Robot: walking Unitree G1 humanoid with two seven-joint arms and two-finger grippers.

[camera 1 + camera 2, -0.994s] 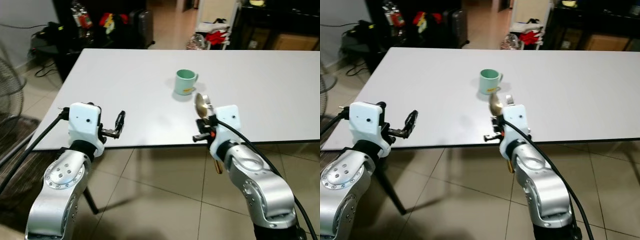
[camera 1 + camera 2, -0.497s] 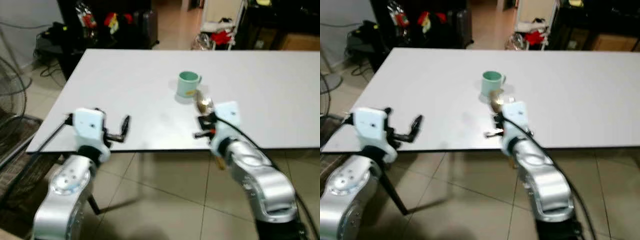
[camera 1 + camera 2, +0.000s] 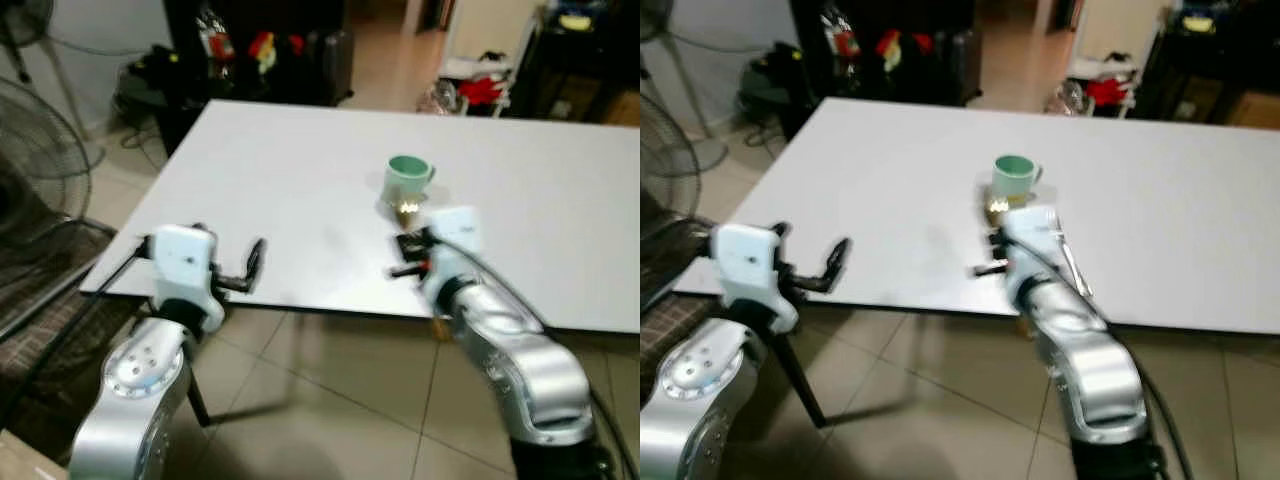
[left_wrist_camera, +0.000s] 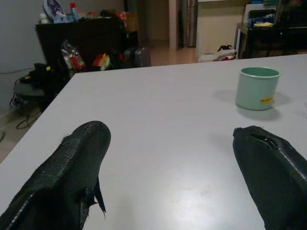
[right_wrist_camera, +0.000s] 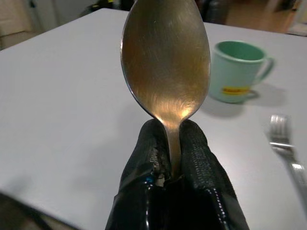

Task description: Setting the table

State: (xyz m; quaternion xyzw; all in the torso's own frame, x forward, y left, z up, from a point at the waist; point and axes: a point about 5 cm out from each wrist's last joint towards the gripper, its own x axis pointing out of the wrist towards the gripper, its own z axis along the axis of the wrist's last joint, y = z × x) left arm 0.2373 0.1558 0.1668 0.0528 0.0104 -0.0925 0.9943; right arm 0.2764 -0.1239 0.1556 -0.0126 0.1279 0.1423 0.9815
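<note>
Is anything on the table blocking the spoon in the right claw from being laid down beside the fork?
Nothing visible does. The right claw holds the spoon upright; the table around the fork is bare, and the mug stands farther back.

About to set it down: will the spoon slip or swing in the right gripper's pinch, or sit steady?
The spoon looks like stiff polished metal, so probably slippery. The right gripper pinches only its narrow neck below the bowl, so it could pivot if nudged. Laid on the table, the curved bowl may rock slightly.

Fork [image 5: 288,153] cut off at frame edge (handle unseen); spoon [image 5: 165,62] neck hidden betw. fingers.
</note>
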